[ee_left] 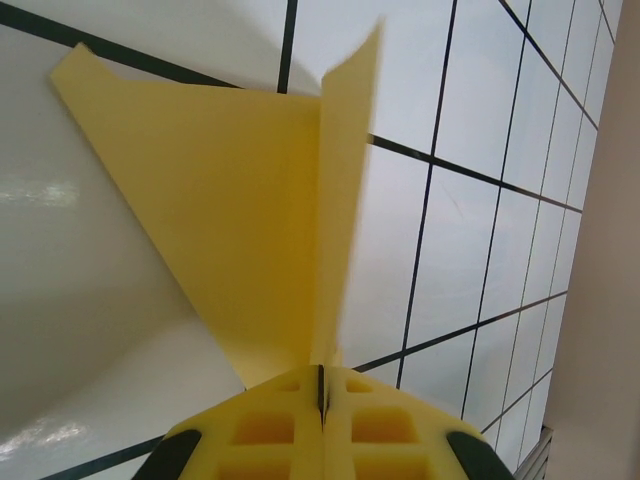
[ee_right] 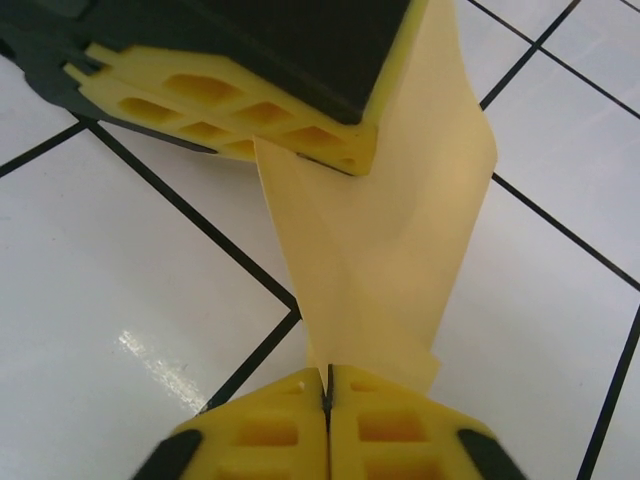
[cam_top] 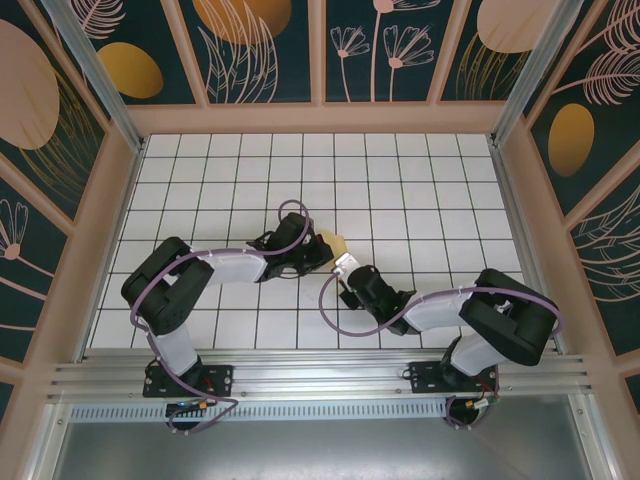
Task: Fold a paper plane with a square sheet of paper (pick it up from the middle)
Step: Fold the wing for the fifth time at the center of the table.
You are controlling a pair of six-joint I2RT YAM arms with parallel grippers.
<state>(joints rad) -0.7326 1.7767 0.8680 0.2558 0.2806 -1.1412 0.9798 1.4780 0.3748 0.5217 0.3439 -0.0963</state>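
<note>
Both grippers pinch the folded yellow paper (ee_left: 230, 200).

Left gripper (ee_left: 322, 385): jaws pressed together on the paper's near tip. The sheet fans out straight ahead of the fingertips. One broad flap spreads up and to the left, and one narrow flap stands edge-on dead ahead.

Right gripper (ee_right: 327, 385): jaws clamped on the paper's narrow end. The sheet runs ahead and slightly right, creased lengthwise. My left arm's yellow fingers hold its far edge, ahead and to the left.

White gridded table (ee_right: 120, 300) lies behind the paper. I cannot tell whether the two touch.

Matt yellow paper plane (ee_left: 250, 200); glossy white tiles (ee_right: 120, 250).
</note>
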